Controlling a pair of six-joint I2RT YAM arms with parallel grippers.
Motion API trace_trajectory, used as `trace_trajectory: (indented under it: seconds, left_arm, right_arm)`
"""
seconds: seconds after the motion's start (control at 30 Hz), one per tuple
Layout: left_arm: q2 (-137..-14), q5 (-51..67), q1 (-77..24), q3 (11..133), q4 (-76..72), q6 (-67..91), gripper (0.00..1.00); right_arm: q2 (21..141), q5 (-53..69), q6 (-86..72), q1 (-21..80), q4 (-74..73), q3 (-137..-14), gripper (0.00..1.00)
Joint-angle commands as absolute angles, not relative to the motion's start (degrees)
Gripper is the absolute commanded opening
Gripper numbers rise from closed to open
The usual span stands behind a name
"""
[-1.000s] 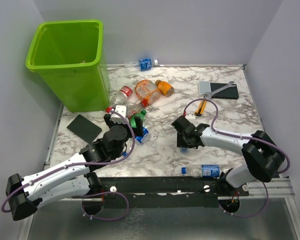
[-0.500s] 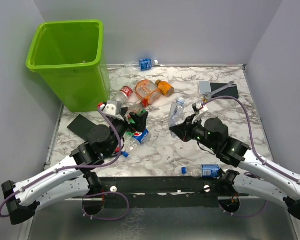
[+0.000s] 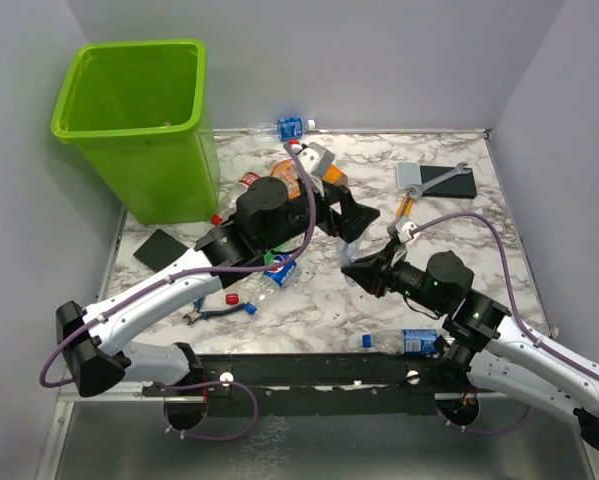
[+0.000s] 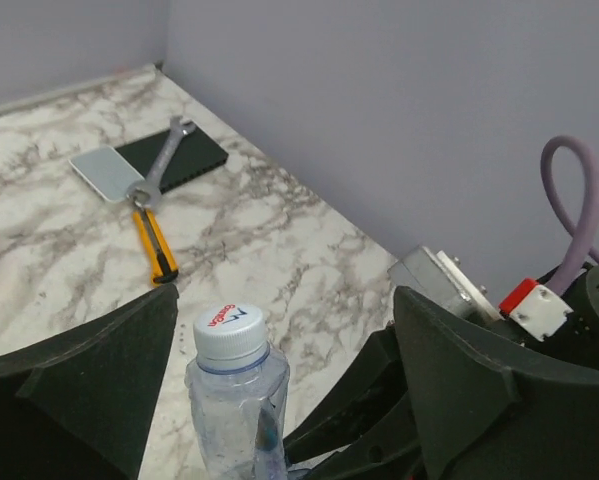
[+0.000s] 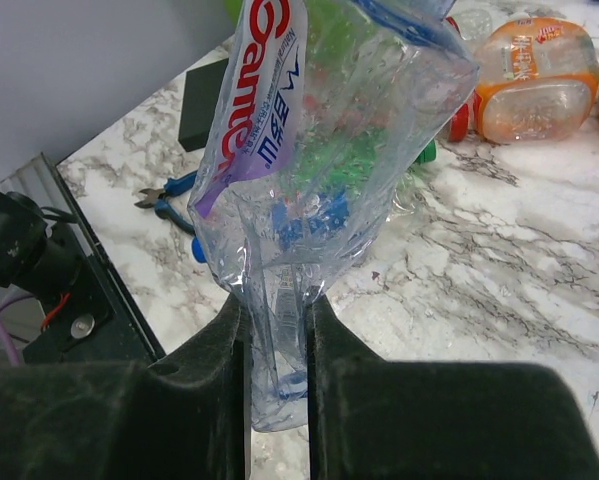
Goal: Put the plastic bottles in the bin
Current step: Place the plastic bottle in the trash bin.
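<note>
Your right gripper (image 5: 276, 345) is clenched hard on a crumpled clear bottle (image 5: 319, 150). In the right wrist view both fingers pinch its squashed end at bottom centre, and the red-and-blue label runs up toward the top of the frame. In the overhead view that bottle sits just right of centre, held up off the marble table (image 3: 329, 300).

Your left gripper (image 4: 284, 330) is spread wide and holds nothing. In the left wrist view one dark finger sits at lower left and the other at lower right. The bottle's white cap (image 4: 229, 325) pokes up between them, closer to the left finger, with a gap on both sides.

The bin (image 3: 164, 175) stands upright at the upper left of the overhead view, well apart from the held bottle.

More bottles lie on the table:
- An orange bottle (image 3: 331, 178) lies just above centre, partly under the left arm.
- A blue-label bottle (image 3: 276, 270) lies left of centre.
- A far-edge bottle (image 3: 289, 127) lies at top centre.
- A near-edge bottle (image 3: 409, 342) lies low and right of centre.

The blue-handled pliers (image 3: 204, 312) lie at lower left. The wrench (image 3: 444, 178) rests on a black pad (image 3: 454, 185) at upper right.
</note>
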State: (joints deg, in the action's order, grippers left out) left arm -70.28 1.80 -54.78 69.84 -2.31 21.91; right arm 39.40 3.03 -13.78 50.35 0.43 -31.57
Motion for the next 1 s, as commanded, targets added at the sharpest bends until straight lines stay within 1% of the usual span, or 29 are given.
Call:
trace_trajectory:
  seconds: [0.0,0.17,0.2,0.23,0.3,0.33,0.4,0.43,0.5,0.57,0.6,0.63,0.7,0.73,0.8,0.83,0.87,0.9,0.97]
  left_arm:
    - [-75.18,8.52,-54.46,74.29,6.88,22.55,0.81]
    - [-76.74,5.90,-54.34,75.12,7.73,22.57,0.51]
    - [-76.84,5.02,-54.32,75.14,7.92,22.51,0.48]
    - [-76.87,4.43,-54.32,75.27,8.12,22.24,0.47]
    - [-77.14,3.98,-54.36,75.59,8.83,21.91,0.47]
    - [-77.43,4.08,-54.34,75.73,9.31,21.70,0.51]
    - [-77.81,3.94,-54.32,75.89,10.05,21.46,0.66]
    - [-77.97,3.87,-54.32,75.85,10.50,21.38,0.71]
    - [-78.36,3.61,-54.34,75.85,11.49,20.96,0.75]
    - [-78.76,2.93,-54.32,75.94,12.60,20.71,0.75]
    - [-78.79,2.74,-54.33,75.79,12.80,20.60,0.73]
    - [-78.80,2.47,-54.32,75.66,12.92,20.57,0.67]
    - [-78.73,1.76,-54.32,75.59,12.90,20.62,0.54]
    - [-78.68,1.31,-54.32,75.71,12.92,20.54,0.42]
    - [-78.51,0.48,-54.32,76.04,12.84,20.41,0.24]
    - [-78.26,0.44,-54.32,76.25,12.72,20.20,0.15]
    - [-77.99,-1.15,-54.36,76.35,12.31,19.94,0.05]
    - [-77.65,-2.26,-54.37,76.37,11.93,19.69,0.00]
    - [-76.70,-4.90,-54.32,76.23,10.57,19.37,0.00]
  right_arm:
    - [38.45,4.55,-11.01,50.54,1.30,-31.52,0.00]
    - [38.50,4.75,-10.77,50.54,1.14,-31.55,0.00]
    - [38.43,4.87,-10.78,50.54,1.14,-31.55,0.00]
    - [38.41,4.99,-10.73,50.54,1.19,-31.51,0.00]
    - [38.32,4.97,-10.75,50.54,1.12,-31.55,0.00]
    - [38.32,4.93,-10.72,50.54,1.03,-31.60,0.00]
    - [38.32,4.79,-10.68,50.54,0.89,-31.64,0.00]
    - [38.32,4.75,-10.64,50.54,0.81,-31.64,0.00]
    - [38.32,4.66,-10.62,50.54,0.67,-31.72,0.00]
    - [38.39,4.57,-10.55,50.56,0.62,-31.74,0.00]
    - [38.42,4.49,-10.49,50.54,0.62,-31.81,0.00]
    - [38.45,4.48,-10.49,50.54,0.62,-31.79,0.00]
    - [38.62,4.48,-10.46,50.54,0.70,-31.73,0.00]
    - [38.77,4.48,-10.54,50.54,0.70,-31.73,0.00]
    - [39.05,4.52,-10.78,50.54,0.59,-31.81,0.00]
    - [39.22,4.20,-11.22,50.54,0.38,-32.00,0.06]
    - [39.47,3.96,-11.76,50.54,0.20,-32.31,0.25]
    - [39.73,3.88,-12.52,50.54,-0.66,-32.82,0.46]
    - [40.26,3.99,-14.48,50.54,-2.44,-34.04,0.91]
